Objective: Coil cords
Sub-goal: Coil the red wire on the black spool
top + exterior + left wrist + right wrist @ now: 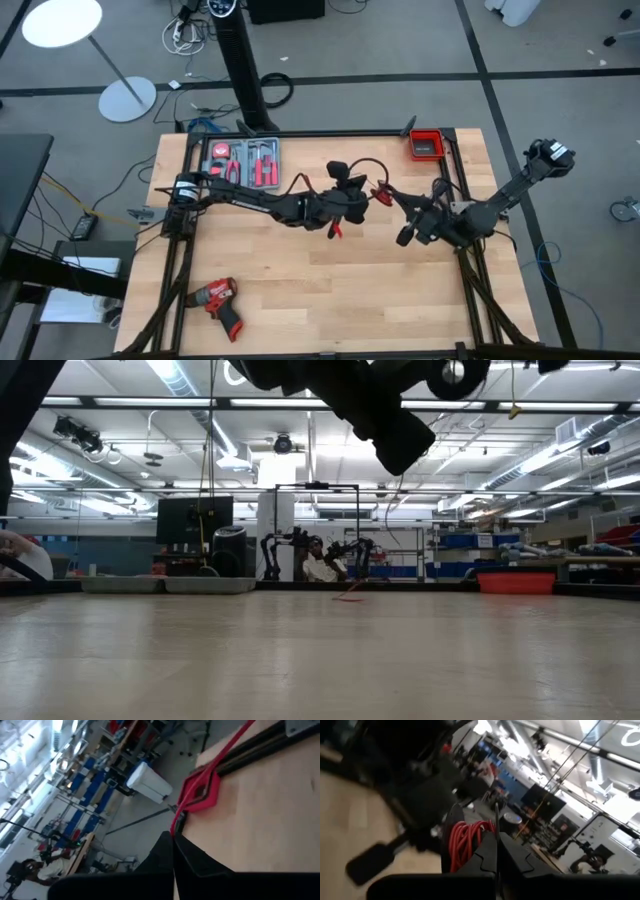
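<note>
The red wire (380, 191) hangs bunched in the air over the table's middle, between my two grippers. In the right wrist view its loops form a small coil (467, 841). In the left wrist view one strand (220, 755) runs away from my fingers. A black cable (366, 163) arcs just beyond the bunch. My left gripper (352, 197) is shut on the red wire. My right gripper (396, 200) is shut beside the coil. Both are well above the table. My left gripper pinches a single strand of the red wire (176, 822) between its two shut fingers, coming level from the table's left. The strand leads straight away from the fingertips and is clear of the table. My right gripper is shut with the red coil (479, 831) against its fingers, coming from the table's right. The fingers themselves hide where they bite. The coil is lifted clear of the table.
A red tray (425, 146) stands at the far right edge. A grey case of red-handled tools (243, 160) lies at the far left. A red drill (217, 302) lies at the near left. Dark frame rails (470, 290) run along the table's sides.
</note>
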{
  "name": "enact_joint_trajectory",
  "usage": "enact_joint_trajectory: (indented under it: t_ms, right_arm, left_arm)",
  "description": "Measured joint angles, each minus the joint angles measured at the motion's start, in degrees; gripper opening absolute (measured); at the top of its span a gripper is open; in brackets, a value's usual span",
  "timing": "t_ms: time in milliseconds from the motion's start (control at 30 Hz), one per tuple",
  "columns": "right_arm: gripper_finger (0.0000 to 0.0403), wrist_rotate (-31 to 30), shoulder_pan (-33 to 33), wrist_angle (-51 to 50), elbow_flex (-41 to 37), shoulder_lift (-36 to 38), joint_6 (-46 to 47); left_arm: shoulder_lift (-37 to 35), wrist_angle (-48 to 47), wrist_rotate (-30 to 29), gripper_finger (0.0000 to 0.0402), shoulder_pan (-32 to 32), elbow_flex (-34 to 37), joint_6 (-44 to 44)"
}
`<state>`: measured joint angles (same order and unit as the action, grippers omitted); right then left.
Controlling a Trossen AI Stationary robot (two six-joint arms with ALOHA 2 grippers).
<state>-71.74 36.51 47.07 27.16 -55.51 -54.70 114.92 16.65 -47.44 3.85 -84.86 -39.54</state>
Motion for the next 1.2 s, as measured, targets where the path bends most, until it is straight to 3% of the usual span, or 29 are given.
enact_joint_trajectory:
  t_ms: [233, 500, 767, 967, 1200]
  right_arm:
    - [0.0, -1.08, 0.47, -18.65, 0.0, -0.04, 15.57]
    - [0.0, 0.39, -1.99, -26.93, 0.0, -0.04, 25.38]
    - [0.0, -3.33, -2.05, -29.05, -0.02, 0.0, 26.2]
    - [0.0, -3.44, -4.62, -33.38, -0.02, -0.02, 27.65]
    - [0.0, -1.47, -10.97, -34.86, -0.04, 0.0, 29.77]
  left_arm:
    - [-0.37, -2.47, -2.35, 0.0, 1.15, -1.37, -1.11]
    - [-0.4, -3.96, -3.57, 0.0, 1.61, -5.3, -3.77]
    - [-0.44, -10.49, -6.04, 0.0, 2.74, -6.67, -2.05]
    - [-0.44, -8.42, -6.43, 0.0001, 2.69, -6.67, -1.83]
    - [-0.44, -4.46, 3.18, 0.0001, 4.08, -6.67, 0.53]
